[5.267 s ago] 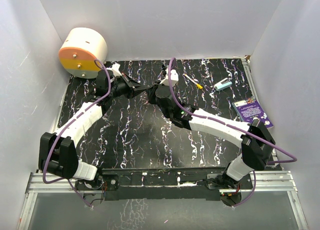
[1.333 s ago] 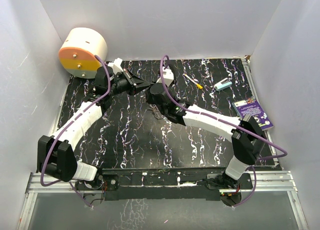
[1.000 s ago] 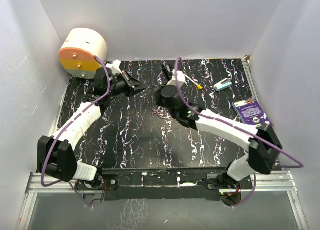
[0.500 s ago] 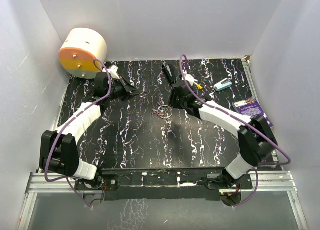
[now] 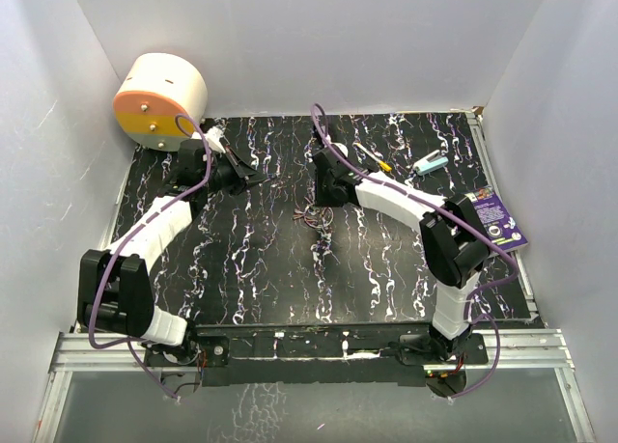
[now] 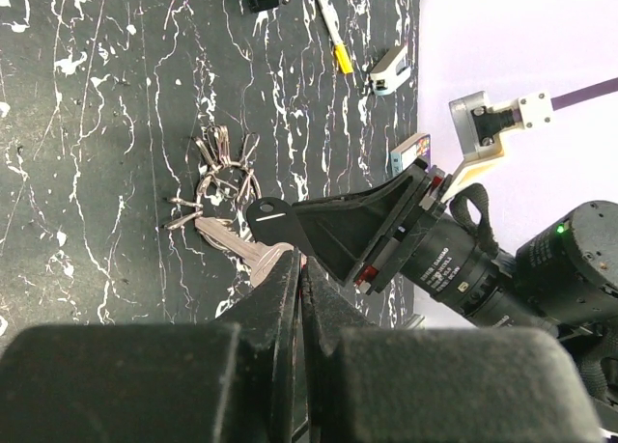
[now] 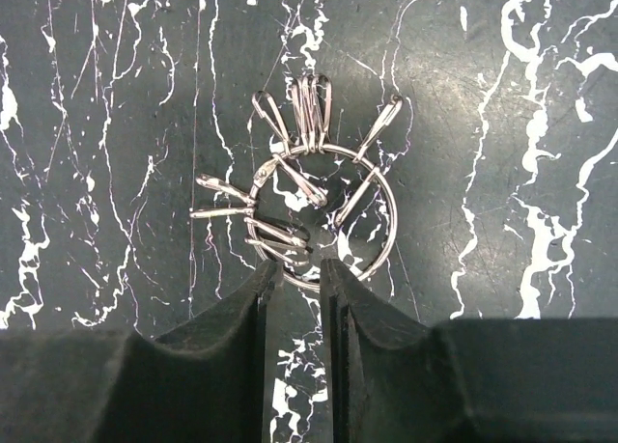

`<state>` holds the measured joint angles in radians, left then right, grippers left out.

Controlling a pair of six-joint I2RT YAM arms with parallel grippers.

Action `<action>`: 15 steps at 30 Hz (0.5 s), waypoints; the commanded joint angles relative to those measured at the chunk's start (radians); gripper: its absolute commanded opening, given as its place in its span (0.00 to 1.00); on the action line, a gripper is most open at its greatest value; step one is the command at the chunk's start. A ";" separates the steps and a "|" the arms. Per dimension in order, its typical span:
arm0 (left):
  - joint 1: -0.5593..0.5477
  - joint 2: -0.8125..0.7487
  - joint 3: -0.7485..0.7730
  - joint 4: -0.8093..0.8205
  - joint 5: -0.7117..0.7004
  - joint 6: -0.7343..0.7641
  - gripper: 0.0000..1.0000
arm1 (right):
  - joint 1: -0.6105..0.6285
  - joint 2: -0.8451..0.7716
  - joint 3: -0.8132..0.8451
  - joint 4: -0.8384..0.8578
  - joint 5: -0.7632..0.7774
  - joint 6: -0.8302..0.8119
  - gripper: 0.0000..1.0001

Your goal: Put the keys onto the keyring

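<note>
1. Nearest me, both bases sit at the 6 o'clock edge of the table. My left elbow folds low at 7 o'clock and my right elbow stands raised at 4 o'clock.
2. From the left elbow my forearm climbs toward 12 o'clock. The wrist then turns so that my left pincer points toward 3 o'clock. Its 2 fingers are pressed together with a flat key between them.
3. From the right elbow my forearm reaches toward 10 o'clock, and the wrist bends down over the middle of the table.
4. My right pincer aims at the tabletop, its 2 fingers parted by a narrow slit and holding nothing I can see. In its own camera the tips stand at the 6 o'clock rim of the keyring. I cannot tell whether they touch the wire.
5. The keyring lies flat near the table's centre, at 4 o'clock from my left pincer and apart from it. Slim wire loops fan from it toward 9 and 12 o'clock. The flat key in my left pincer is apart from the ring.
6. Farther off at 1 o'clock lie a yellow-handled tool and a teal piece. A purple card is at 3 o'clock, and a cream-and-orange drum is in the 10 o'clock corner.
</note>
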<state>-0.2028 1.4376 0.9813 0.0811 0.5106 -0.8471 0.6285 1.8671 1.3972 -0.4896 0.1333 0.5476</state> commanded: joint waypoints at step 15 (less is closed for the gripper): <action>0.023 -0.002 0.007 0.046 0.048 0.028 0.00 | -0.090 0.130 0.274 -0.279 -0.038 -0.155 0.29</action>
<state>-0.1886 1.4475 0.9813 0.0906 0.5358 -0.8371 0.5819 1.9476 1.5745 -0.6689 0.1215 0.3725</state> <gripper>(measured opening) 0.007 0.275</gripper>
